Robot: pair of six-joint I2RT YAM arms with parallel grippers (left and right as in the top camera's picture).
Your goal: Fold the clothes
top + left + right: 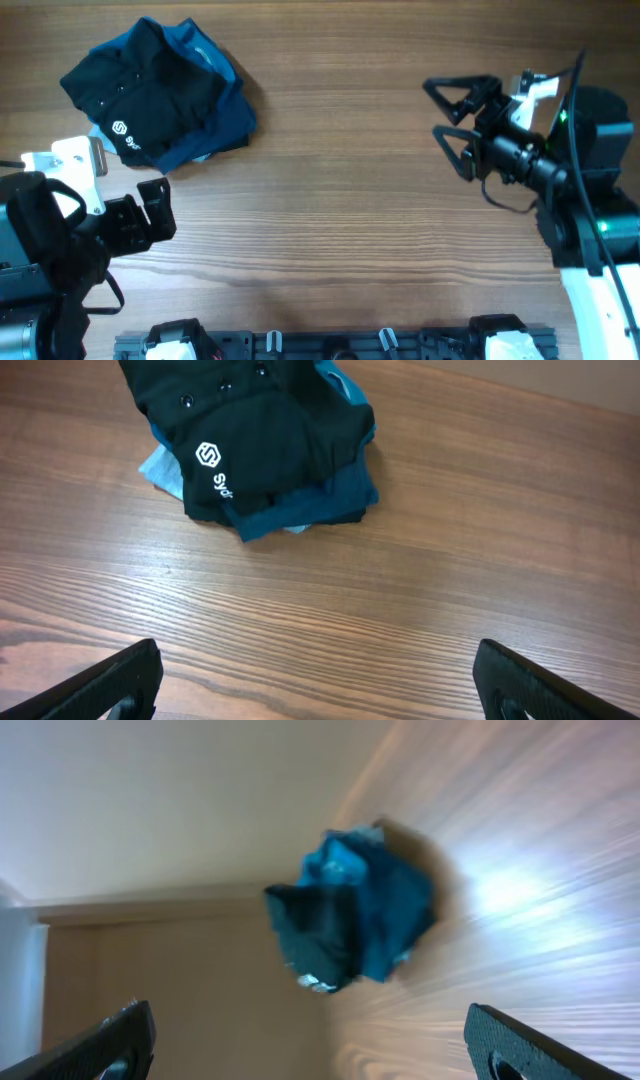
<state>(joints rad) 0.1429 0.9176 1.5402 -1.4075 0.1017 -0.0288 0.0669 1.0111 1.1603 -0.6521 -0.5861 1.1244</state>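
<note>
The clothes lie in a folded stack at the table's far left: a black shirt with a white round logo on top, teal-blue and light-blue garments under it. The stack also shows at the top of the left wrist view and, blurred, in the right wrist view. My left gripper is open and empty, near the table's front left, below the stack. Its fingers show at the bottom corners of the left wrist view. My right gripper is open and empty at the far right, pointing left.
The wooden table fills the overhead view. A dark rail with clips runs along the front edge. A pale wall shows behind the table in the right wrist view.
</note>
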